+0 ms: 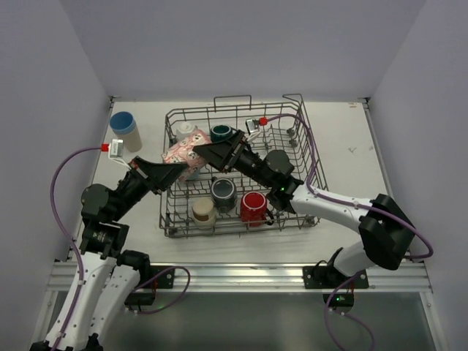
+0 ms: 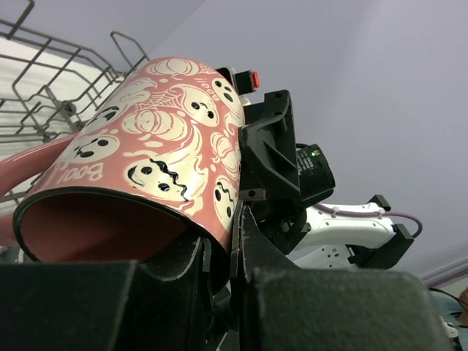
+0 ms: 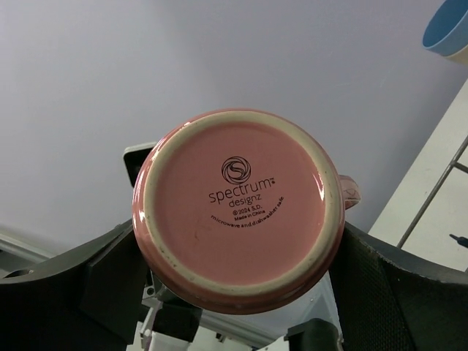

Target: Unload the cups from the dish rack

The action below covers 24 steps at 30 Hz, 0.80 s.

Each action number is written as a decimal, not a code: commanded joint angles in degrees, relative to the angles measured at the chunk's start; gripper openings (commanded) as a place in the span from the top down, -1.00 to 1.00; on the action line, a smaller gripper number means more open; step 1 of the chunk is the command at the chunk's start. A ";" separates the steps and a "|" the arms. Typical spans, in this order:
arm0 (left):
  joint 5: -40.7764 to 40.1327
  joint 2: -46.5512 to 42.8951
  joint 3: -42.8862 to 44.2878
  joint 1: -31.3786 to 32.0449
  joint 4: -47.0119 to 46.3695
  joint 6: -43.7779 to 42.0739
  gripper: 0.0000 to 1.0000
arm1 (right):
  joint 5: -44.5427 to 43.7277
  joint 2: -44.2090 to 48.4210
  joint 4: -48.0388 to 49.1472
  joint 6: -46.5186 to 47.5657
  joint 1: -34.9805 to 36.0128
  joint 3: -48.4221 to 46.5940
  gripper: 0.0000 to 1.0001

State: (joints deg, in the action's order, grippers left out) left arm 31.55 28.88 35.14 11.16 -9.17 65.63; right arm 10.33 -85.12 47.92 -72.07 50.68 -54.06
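Overhead, the pink mug [image 1: 184, 153] reads only as a patterned shape hung on its side over the left part of the dish rack [image 1: 234, 229], between the two grippers. The left wrist view adds the cream ghost print on its wall and its open mouth turned toward that camera. The right wrist view shows the flat, unglazed-ringed base with a printed maker's mark, and a stub of the handle poking out at the right edge.

The left gripper [image 1: 175, 170] meets the mug at its rim: up close, the mug's wall runs down between the two black fingers [image 2: 252, 256], one inside the mouth and one outside, pinched on it. The right gripper [image 1: 208, 152] comes at the base end from the other side, and its fingers [image 3: 95, 274] bracket the base left and right. Whether they press on it or merely stand beside it cannot be told.

On the table [image 1: 344, 153], left of the rack and apart from it, stands a blue-lined cup [image 1: 124, 126]. Inside the rack, a white cup [image 1: 187, 129] and a teal cup [image 1: 221, 133] sit at the far side, just behind the mug and the right gripper. A beige cup [image 1: 203, 210], a dark grey cup [image 1: 224, 191] and a red mug [image 1: 254, 205] sit along the near side, under the right arm's reach.
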 commanded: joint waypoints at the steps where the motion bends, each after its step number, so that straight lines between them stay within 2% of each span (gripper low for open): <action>1: -11.91 1.08 8.17 -0.17 8.44 -14.01 1.00 | 2.07 1.01 5.08 2.90 1.53 1.24 -0.53; 3: -16.49 2.75 13.89 -0.17 16.25 -19.47 1.00 | 3.20 1.80 4.03 4.57 1.27 1.85 -0.98; 7: -22.22 6.35 22.86 -0.17 24.54 -26.15 1.00 | 3.47 4.78 0.52 8.69 0.39 4.40 -0.98; 11: -26.44 11.53 31.30 -0.17 30.87 -31.52 1.00 | 2.86 8.12 -6.94 13.35 -0.14 5.28 -0.98; 14: -31.01 16.02 37.97 -0.17 40.76 -35.82 1.00 | 2.33 10.94 -12.56 17.57 -0.14 5.46 -0.98; 16: -37.59 20.48 43.58 -0.17 46.84 -39.24 1.00 | 1.54 13.39 -15.91 21.68 -0.14 4.94 -0.98; 17: -39.96 21.38 44.75 -0.26 51.31 -40.22 1.00 | 1.19 14.19 -19.58 23.19 -0.14 4.67 -0.98; 21: -50.69 23.85 44.59 -0.26 56.44 -44.09 1.00 | 0.48 17.79 -27.43 29.96 -0.14 2.22 -0.98; 24: -52.29 26.22 42.30 -0.35 57.60 -44.80 1.00 | 0.92 19.11 -33.84 34.09 -0.14 -0.59 -0.98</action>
State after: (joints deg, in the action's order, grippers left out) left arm -12.99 54.52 76.60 11.00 48.45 25.56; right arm 11.99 -67.92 22.17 -45.54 50.65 -49.95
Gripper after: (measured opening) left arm 0.144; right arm 0.989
